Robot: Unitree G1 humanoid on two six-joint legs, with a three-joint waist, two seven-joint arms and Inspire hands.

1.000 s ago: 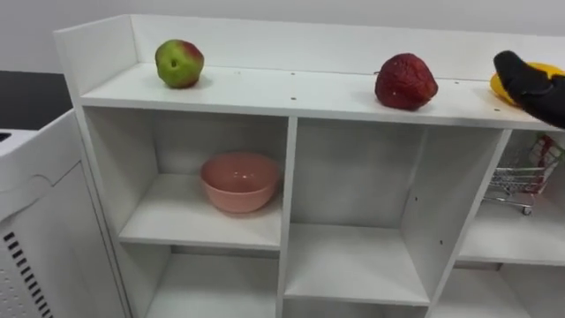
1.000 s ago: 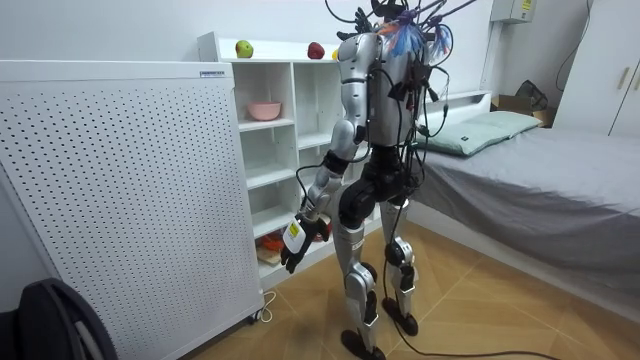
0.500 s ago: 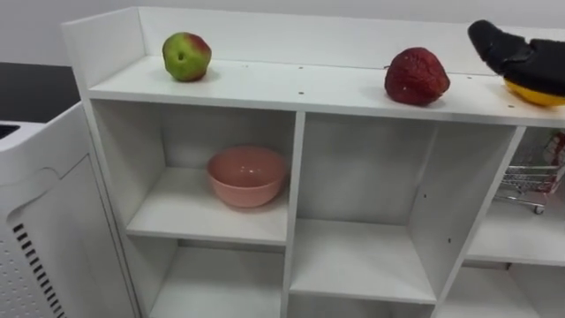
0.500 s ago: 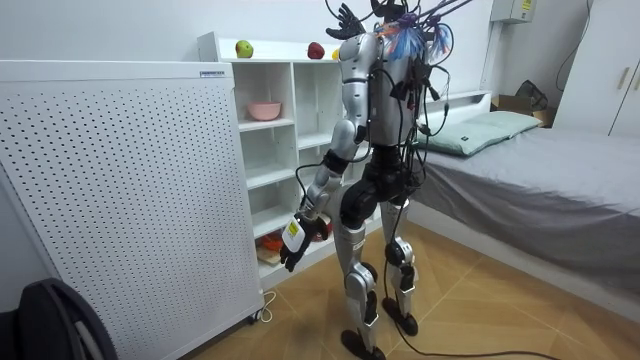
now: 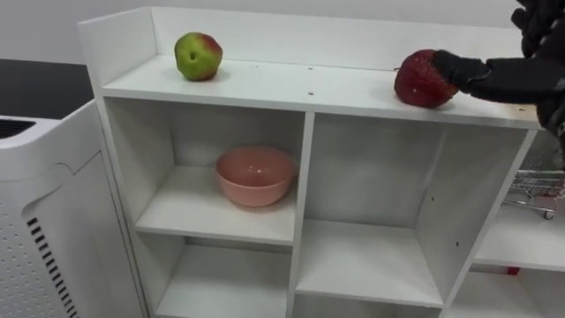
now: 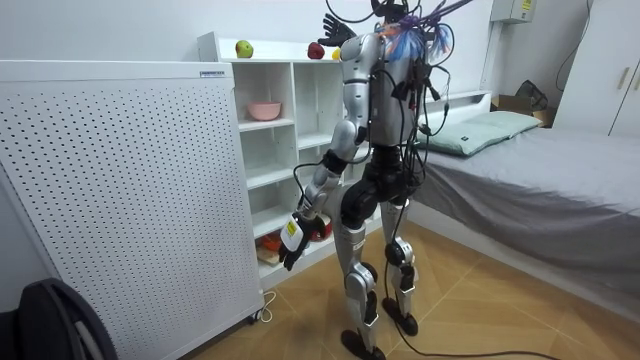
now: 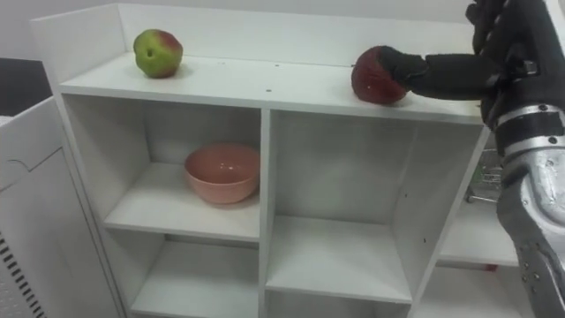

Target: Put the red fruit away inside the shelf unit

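Red fruit on closet top
Right hand spread, one finger in front of its right side (apple well left).

Red fruit partly behind robot hand

The black right hand is held out high, fingers straight. The left hand is hung by the thigh.

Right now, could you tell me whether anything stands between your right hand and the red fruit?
Nothing visible does: the right hand is in front of the red fruit on the top shelf; the left hand hangs low.
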